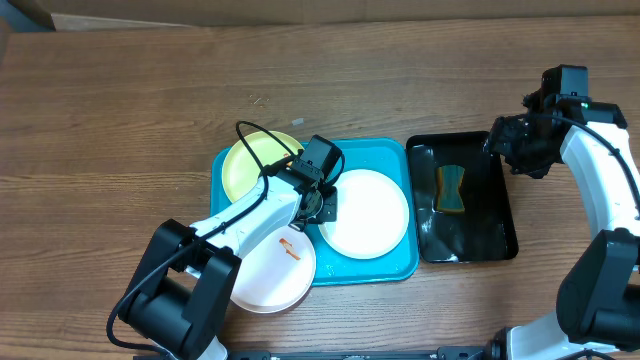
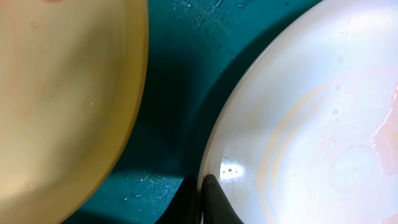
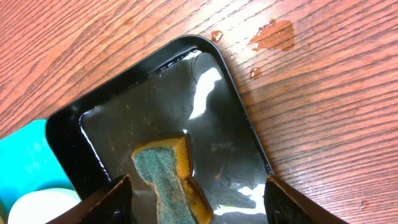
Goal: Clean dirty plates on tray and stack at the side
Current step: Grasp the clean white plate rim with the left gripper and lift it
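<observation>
The turquoise tray (image 1: 400,268) lies mid-table. A pale yellow plate (image 1: 248,165) rests on its back-left corner. A clean-looking white plate (image 1: 368,215) lies on its right half. A second white plate with an orange smear (image 1: 272,272) sits at the tray's front-left corner, partly off it. My left gripper (image 1: 322,203) is shut on the left rim of the white plate on the tray. In the left wrist view the jaws (image 2: 202,193) pinch that plate's rim (image 2: 311,124), with the yellow plate (image 2: 62,93) to the left across bare tray (image 2: 174,81). My right gripper (image 1: 510,150) is open and empty.
A glossy black tray (image 1: 500,225) stands right of the turquoise tray and holds water and a yellow-green sponge (image 1: 451,189). In the right wrist view the open jaws (image 3: 199,208) hover near the sponge (image 3: 165,177) in the black tray (image 3: 124,106). Wet spots (image 3: 273,34) mark the wood.
</observation>
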You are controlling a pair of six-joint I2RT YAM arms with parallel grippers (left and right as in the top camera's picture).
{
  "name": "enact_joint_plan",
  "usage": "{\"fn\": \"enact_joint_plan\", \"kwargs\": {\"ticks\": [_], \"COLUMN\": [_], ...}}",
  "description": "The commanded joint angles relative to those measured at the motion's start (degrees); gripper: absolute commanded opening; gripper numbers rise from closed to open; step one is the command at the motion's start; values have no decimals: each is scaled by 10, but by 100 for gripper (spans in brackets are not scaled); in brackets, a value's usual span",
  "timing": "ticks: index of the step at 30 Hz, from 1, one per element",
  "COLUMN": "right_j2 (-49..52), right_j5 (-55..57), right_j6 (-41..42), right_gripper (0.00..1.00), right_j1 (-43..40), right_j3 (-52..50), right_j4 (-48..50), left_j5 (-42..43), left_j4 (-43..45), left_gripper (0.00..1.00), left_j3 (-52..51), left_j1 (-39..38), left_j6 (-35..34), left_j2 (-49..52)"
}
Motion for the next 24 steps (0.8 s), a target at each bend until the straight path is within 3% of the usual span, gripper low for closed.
{"fn": "enact_joint_plan", "kwargs": {"ticks": [1, 10, 18, 24], "right_j2": [-2, -2, -2, -2], "right_j5": [-8, -9, 0, 20], "right_j6": [15, 43, 43, 43], "right_gripper": [88, 90, 100, 100], "right_j1": [-47, -87, -118, -117], "right_j3": [10, 10, 10, 10], "right_j4": [-5, 1, 21, 23], "left_j5": [-3, -1, 12, 33], "left_j4": [-90, -150, -153, -136], "left_gripper": [4, 4, 4, 4], "left_j3": [110, 213, 279, 308], "left_j1": [50, 81, 78, 67], "left_j6": [94, 120, 132, 131], "left_j2": [8, 8, 8, 8]}}
